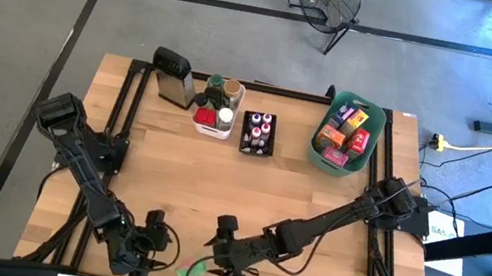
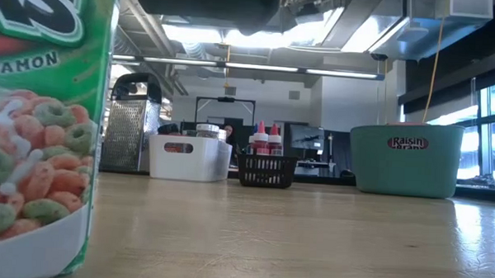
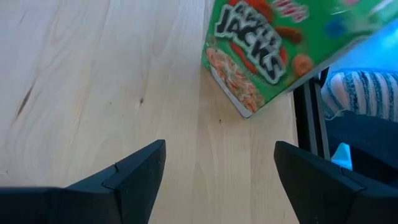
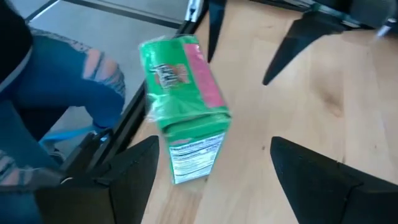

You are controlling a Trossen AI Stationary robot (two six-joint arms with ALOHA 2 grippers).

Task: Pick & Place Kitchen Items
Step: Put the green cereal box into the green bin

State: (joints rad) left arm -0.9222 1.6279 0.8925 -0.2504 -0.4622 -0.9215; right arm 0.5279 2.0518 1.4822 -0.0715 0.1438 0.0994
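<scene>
Two grippers: both stand at the near edge of the table, around 6 o'clock in the high view, with one green packet between them.
Green packet (image 1: 194, 271): a small cereal box with fruit rings printed on it; it lies on the bare wood at the near edge, just beside the right gripper and near the left one. In the low view it (image 2: 42, 123) fills the 9 o'clock side, very close to the camera.
Left gripper (image 1: 146, 261): at about 7 o'clock on the table, fingers spread apart and holding nothing; in its wrist view the box (image 3: 273, 50) is ahead of the fingers, not touching them.
Right gripper (image 1: 219, 245): just at 6 o'clock, fingers also spread and empty; in its wrist view the box (image 4: 186, 112) lies ahead, closer to one finger, but apart from both.
Person: legs in torn blue jeans (image 4: 56, 81) show beyond the near table edge.
Table (image 1: 218, 184): light wood in a black frame; the middle part is bare.
Black basket (image 1: 259, 132): at 12 o'clock, far side, with small capped bottles inside.
White bin (image 1: 217, 109): at 11 o'clock, holding lidded jars.
Grater (image 1: 173, 77): upright, just beside the white bin.
Teal bin (image 1: 348, 133): at 1 o'clock, full of red, yellow and orange packets.
</scene>
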